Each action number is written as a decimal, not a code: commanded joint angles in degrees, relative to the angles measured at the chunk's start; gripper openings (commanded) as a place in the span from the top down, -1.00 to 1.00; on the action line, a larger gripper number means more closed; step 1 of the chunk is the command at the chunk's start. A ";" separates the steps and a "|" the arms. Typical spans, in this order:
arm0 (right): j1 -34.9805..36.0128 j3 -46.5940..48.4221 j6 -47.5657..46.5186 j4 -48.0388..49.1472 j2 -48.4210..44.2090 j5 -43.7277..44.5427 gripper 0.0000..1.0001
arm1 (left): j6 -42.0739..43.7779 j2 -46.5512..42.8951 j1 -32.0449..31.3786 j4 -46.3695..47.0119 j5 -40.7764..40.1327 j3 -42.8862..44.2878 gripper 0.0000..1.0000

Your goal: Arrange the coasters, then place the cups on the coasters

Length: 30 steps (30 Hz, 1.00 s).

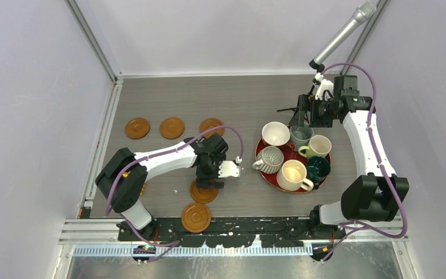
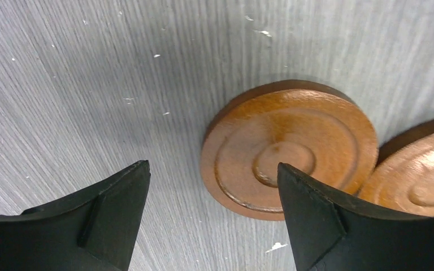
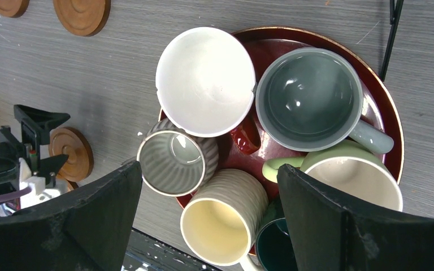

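The grey surface [image 1: 168, 96] is shared out in two halves: the red tray [image 1: 289, 152] is set at 3 o'clock of its middle, within reach of the right arm [image 1: 369, 142], while the coasters [image 1: 172, 128] are laid on the side of the left arm [image 1: 162, 157], probably so that each arm can be given its own stock. The left arm is stretched low from its base at 7 o'clock toward the centre, with the wrist bent down. The left end effector [image 2: 212, 169] is held open just above the surface, with nothing gripped. One finger [image 2: 316, 220] is seen over the rim of the nearest coaster [image 2: 288, 149] and the other over bare surface, so a pick-up or a nudge of that disc is judged to be the step in hand. The right arm is reared up and bent over the tray's 12 o'clock edge. The right end effector [image 3: 209, 169] is spread wide and empty, pointed down at a slant, apparently parked until cups are wanted. All six cups [image 1: 293, 174] are crowded upright on the tray, none yet on a disc. Three coasters are lined up evenly at 10 o'clock, as if already arranged. Two more are found between 6 and 7 o'clock, the second coaster [image 1: 195, 217] just beside the nearest one, by the front edge. A sixth cannot be made out for certain.
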 commanded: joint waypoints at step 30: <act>0.10 -0.34 0.59 2.81 -2.11 -0.46 -0.87 | 12.03 2.94 35.76 5.24 -3.43 -0.96 -0.28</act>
